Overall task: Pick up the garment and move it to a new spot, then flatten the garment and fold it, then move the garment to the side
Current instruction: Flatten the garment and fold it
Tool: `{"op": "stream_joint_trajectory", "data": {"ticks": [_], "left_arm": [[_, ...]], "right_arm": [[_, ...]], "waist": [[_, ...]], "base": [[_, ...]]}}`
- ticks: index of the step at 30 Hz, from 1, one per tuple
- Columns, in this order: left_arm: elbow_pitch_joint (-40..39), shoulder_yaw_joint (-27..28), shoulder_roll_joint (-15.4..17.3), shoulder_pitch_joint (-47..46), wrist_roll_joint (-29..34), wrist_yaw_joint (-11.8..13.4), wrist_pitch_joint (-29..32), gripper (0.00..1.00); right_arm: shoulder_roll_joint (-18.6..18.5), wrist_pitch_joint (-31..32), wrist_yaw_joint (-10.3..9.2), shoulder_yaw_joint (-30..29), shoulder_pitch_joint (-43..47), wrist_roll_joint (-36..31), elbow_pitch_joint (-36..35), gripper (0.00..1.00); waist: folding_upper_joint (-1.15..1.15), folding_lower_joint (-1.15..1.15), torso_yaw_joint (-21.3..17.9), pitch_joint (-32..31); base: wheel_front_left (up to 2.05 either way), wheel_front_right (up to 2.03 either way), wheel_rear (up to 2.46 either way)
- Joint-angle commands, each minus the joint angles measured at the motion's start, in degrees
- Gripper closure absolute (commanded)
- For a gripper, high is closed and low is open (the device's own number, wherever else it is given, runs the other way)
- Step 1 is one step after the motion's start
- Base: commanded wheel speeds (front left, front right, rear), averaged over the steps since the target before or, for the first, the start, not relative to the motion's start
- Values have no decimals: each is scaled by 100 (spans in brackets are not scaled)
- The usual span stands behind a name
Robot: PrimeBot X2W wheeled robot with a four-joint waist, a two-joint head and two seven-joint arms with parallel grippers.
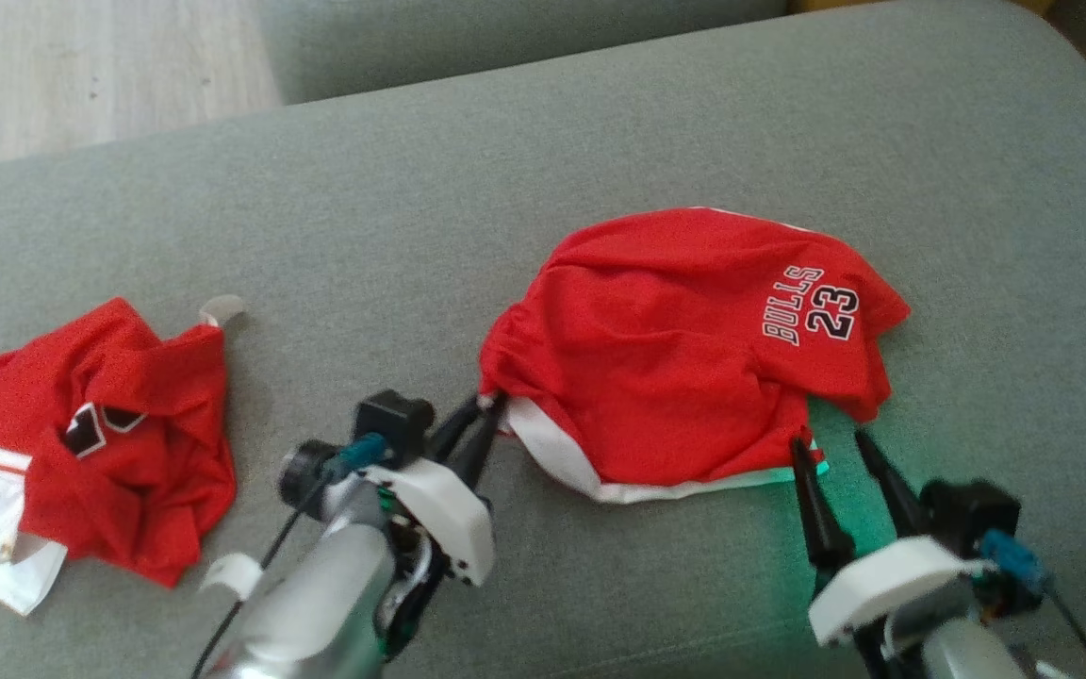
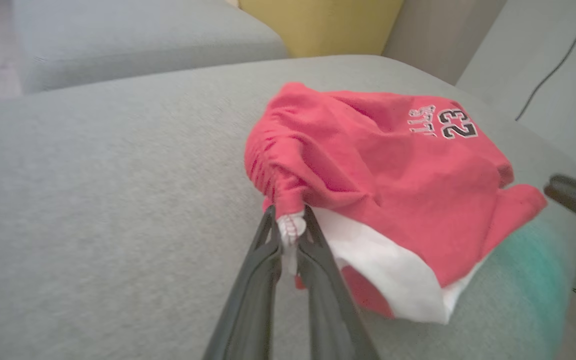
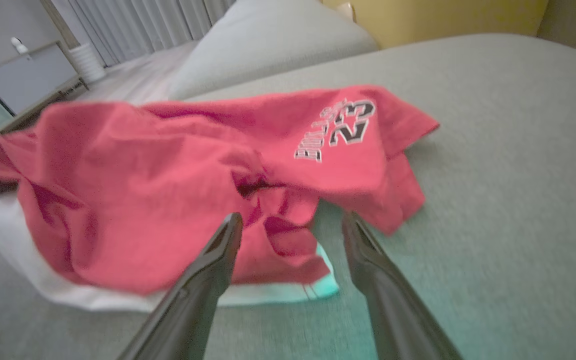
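1. Left gripper (image 1: 487,404) is pinching the waistband corner of the red shorts (image 1: 675,358), its jaws closed on the cloth.
2. Right gripper (image 1: 830,441) is hovering with jaws spread at the shorts' near hem.
3. Shorts are lying crumpled on the grey sofa cushion (image 1: 505,189), well apart from another red garment (image 1: 128,424) at the left.

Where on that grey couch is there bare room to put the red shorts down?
Bare cushion runs behind both garments, and a gap lies between the crumpled garment and the shorts. It is crowded along the shorts' near edge, where the left gripper and right gripper sit.
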Motion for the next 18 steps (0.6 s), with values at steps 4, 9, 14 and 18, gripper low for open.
{"op": "stream_joint_trajectory", "data": {"ticks": [4, 9, 14, 18], "left_arm": [[-545, 421, 286, 72, 210, 166, -74, 100], [-806, 499, 381, 248, 364, 168, -74, 100], [-887, 521, 364, 339, 437, 160, -75, 100], [-888, 512, 338, 367, 472, 133, -75, 100]], "right_arm": [[-14, 98, -5, 10, 55, -142, 87, 0], [-9, 103, -5, -92, -26, 27, 386, 0], [-8, 121, -5, -78, -208, 58, 752, 0], [-8, 62, -5, -76, -383, 28, 1015, 0]], "waist": [[0, 0, 99, -80], [0, 0, 218, -105], [0, 0, 307, -107], [0, 0, 346, -83]], "base": [[0, 0, 0], [0, 0, 0], [0, 0, 0], [0, 0, 0]]}}
